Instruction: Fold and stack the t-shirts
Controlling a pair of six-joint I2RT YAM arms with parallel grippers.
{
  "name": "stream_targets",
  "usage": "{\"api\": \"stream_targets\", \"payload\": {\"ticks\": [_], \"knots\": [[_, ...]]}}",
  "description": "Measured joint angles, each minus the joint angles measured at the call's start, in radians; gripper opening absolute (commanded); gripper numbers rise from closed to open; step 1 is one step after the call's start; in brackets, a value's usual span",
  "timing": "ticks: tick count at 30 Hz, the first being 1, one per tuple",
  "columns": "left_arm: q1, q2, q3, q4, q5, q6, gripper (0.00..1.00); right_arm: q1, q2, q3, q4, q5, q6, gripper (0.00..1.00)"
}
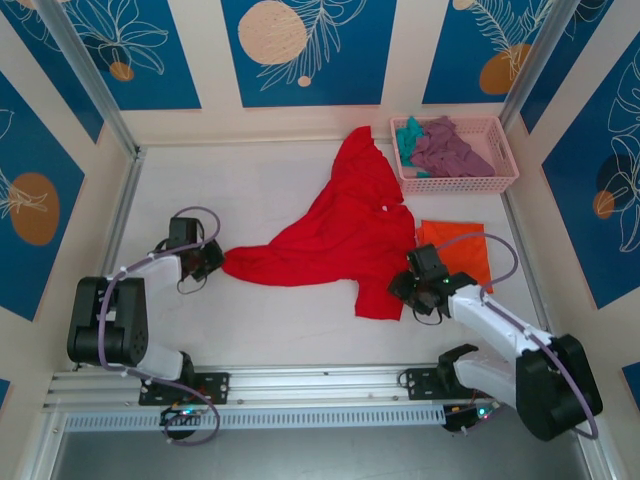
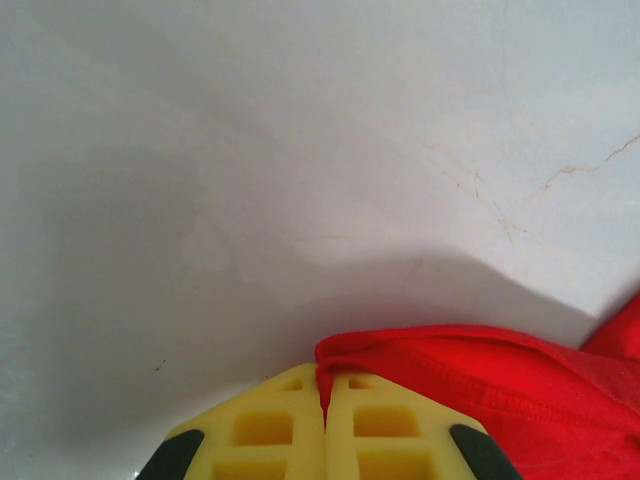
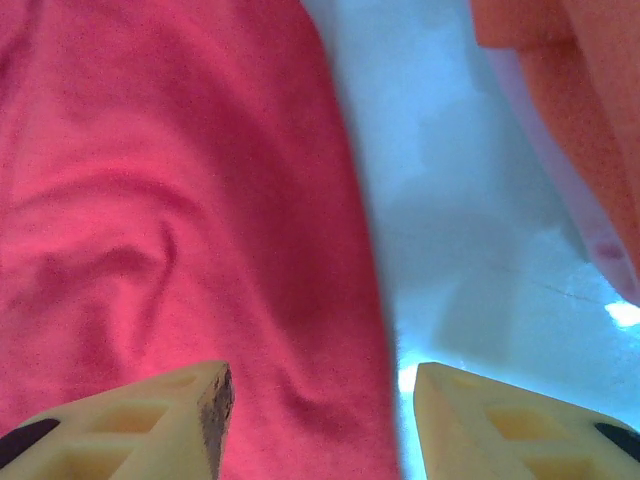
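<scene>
The red t-shirt (image 1: pixel 340 235) lies spread and rumpled across the middle of the table. Its left tip reaches my left gripper (image 1: pixel 213 262), whose yellow jaws are shut on the red hem (image 2: pixel 420 355). My right gripper (image 1: pixel 402 290) hovers open over the shirt's lower right edge (image 3: pixel 250 250), one finger (image 3: pixel 190 420) above the cloth and the other (image 3: pixel 480 420) over bare table. An orange t-shirt (image 1: pixel 458 245) lies folded flat just right of the red one. The mauve-purple t-shirt (image 1: pixel 450 150) and the teal t-shirt (image 1: pixel 408 135) sit crumpled in the basket.
The pink lattice basket (image 1: pixel 505 165) stands at the back right. Blue-panelled walls with metal rails (image 1: pixel 120 215) bound the table at left, right and back. Bare white tabletop (image 1: pixel 220 190) stretches left of the red shirt.
</scene>
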Motion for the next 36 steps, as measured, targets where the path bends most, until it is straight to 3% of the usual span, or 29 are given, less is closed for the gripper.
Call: {"api": "stream_targets", "payload": {"ticks": [17, 22, 23, 25, 32, 36], "knots": [[0.0, 0.0, -0.014, 0.011, 0.001, -0.012, 0.0, -0.007, 0.273, 0.152, 0.034, 0.064, -0.087, 0.47], [0.0, 0.0, -0.017, 0.021, 0.001, -0.018, 0.0, -0.005, 0.328, 0.19, 0.041, 0.076, -0.105, 0.35], [0.0, 0.0, -0.018, 0.024, 0.001, -0.018, 0.0, -0.005, 0.337, 0.197, 0.04, 0.078, -0.113, 0.27], [0.0, 0.0, -0.02, 0.026, 0.001, -0.018, 0.0, -0.005, 0.356, 0.212, 0.032, 0.081, -0.125, 0.01], [0.0, -0.011, -0.025, 0.025, 0.001, -0.023, 0.0, -0.003, 0.346, 0.235, -0.01, 0.081, -0.151, 0.0], [0.0, -0.1, -0.031, -0.02, -0.034, -0.065, 0.0, 0.012, 0.191, 0.233, -0.022, 0.104, -0.174, 0.0]]}}
